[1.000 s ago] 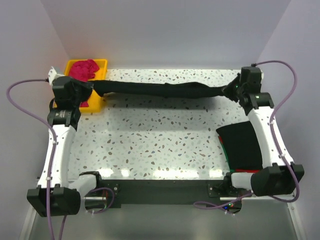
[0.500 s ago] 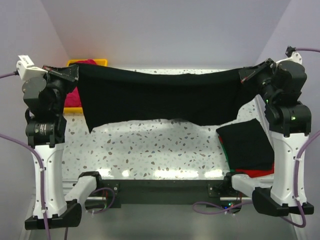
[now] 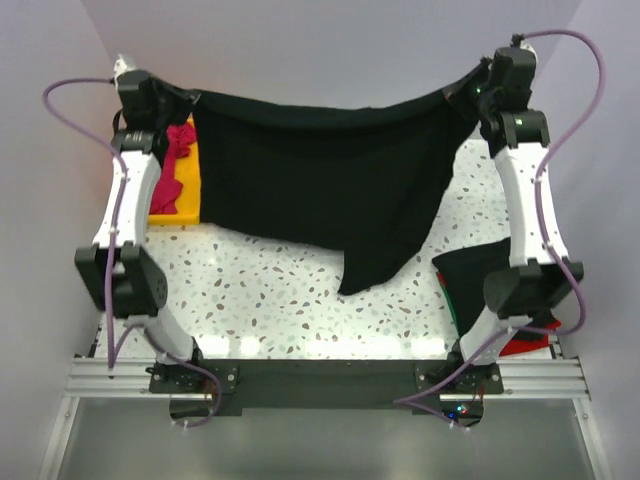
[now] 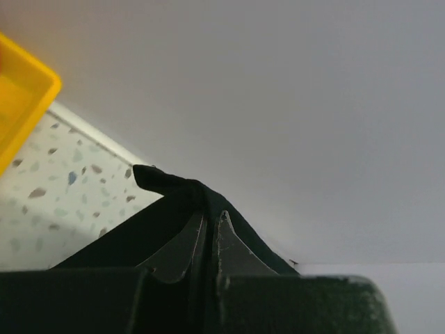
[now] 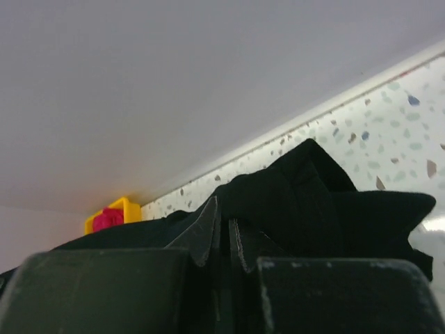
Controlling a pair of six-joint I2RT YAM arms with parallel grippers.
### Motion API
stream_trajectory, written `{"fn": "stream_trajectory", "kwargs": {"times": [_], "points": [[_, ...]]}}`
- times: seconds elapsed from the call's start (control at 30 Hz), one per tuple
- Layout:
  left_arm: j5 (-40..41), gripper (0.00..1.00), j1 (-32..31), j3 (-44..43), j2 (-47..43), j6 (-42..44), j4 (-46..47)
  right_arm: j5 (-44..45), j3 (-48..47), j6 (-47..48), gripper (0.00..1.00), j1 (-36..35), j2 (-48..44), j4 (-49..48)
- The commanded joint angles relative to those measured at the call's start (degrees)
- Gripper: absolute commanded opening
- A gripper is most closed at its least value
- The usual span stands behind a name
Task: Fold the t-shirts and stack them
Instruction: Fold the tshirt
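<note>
Nearest, at lower right of the overhead view: folded stack (image 3: 492, 285), black on top with a red edge showing beneath, parked beside the right arm's base. Probably set to one side so as to leave the middle of the table (image 3: 270, 290) free for folding.

Further up, across the centre: large black t-shirt (image 3: 330, 180), raised above the surface and strung as a sagging curtain between both arms. Top edge stretched from upper left to upper right; lower hem uneven, one tail hanging lowest right of centre, either just over the speckled top or brushing it, cannot tell which. Held high and wide like this most likely to let the cloth hang out straight and lose its wrinkles before being laid flat.

At upper left: left gripper (image 3: 190, 96), clamped shut on one end of the shirt's top edge. Plain in its wrist view, with the fingers pinched together and fabric bunched between and over them.

At upper right: right gripper (image 3: 462, 89), likewise closed on the opposite end. Shown in its own camera with a thick wad of black folds beyond the tips.

Farthest back, upper left, partly behind the hanging cloth: yellow tray (image 3: 188, 190) with magenta shirt (image 3: 180, 136) crumpled inside, seemingly waiting its turn.

Judged early in this shirt's fold: spread in the air, not yet laid down.
</note>
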State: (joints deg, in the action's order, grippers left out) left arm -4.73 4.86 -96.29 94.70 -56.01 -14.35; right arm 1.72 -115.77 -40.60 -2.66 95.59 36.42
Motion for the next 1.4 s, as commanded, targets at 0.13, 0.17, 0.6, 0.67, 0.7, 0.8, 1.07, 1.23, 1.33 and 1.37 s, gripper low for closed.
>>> {"fn": "stream_trajectory", "kwargs": {"times": [0.13,0.17,0.6,0.67,0.7,0.8,1.07,1.23,1.33,1.37], "points": [[-6.25,0.00,0.93,-33.24,19.02,-0.86,7.14,1.97,-27.39,0.52,0.00,0.46,12.33,-10.93],[-6.34,0.00,1.20,-36.31,19.64,-0.86,7.66,2.58,-27.67,0.61,0.00,0.46,12.34,-12.59],[-5.91,0.00,1.82,-3.59,7.45,-0.94,18.82,3.04,12.09,0.18,0.00,0.63,-3.39,-18.32],[-5.03,0.00,1.82,4.68,5.95,-0.68,19.36,2.77,17.22,-0.70,0.00,0.64,-5.67,-17.27],[-4.85,0.00,1.82,7.23,4.90,-0.59,19.36,2.77,22.55,-0.80,0.00,0.72,-6.46,-16.92],[-4.58,0.00,1.82,17.16,3.40,-0.24,20.06,2.42,32.92,-1.24,0.00,0.72,-8.31,-16.48],[-2.12,0.00,1.82,38.09,3.56,-1.38,19.10,-2.93,49.57,-0.27,0.00,2.48,-3.66,-14.10],[0.16,0.00,1.90,43.64,1.99,-0.86,16.02,-4.53,55.20,0.78,0.00,4.59,-0.06,-13.49],[2.53,0.00,1.82,45.31,0.06,0.55,12.00,-5.23,58.19,1.49,0.00,5.11,0.39,-13.57],[3.67,0.00,1.82,45.84,-1.34,1.07,11.37,-5.67,60.37,1.66,0.00,5.20,0.21,-14.01]]}}
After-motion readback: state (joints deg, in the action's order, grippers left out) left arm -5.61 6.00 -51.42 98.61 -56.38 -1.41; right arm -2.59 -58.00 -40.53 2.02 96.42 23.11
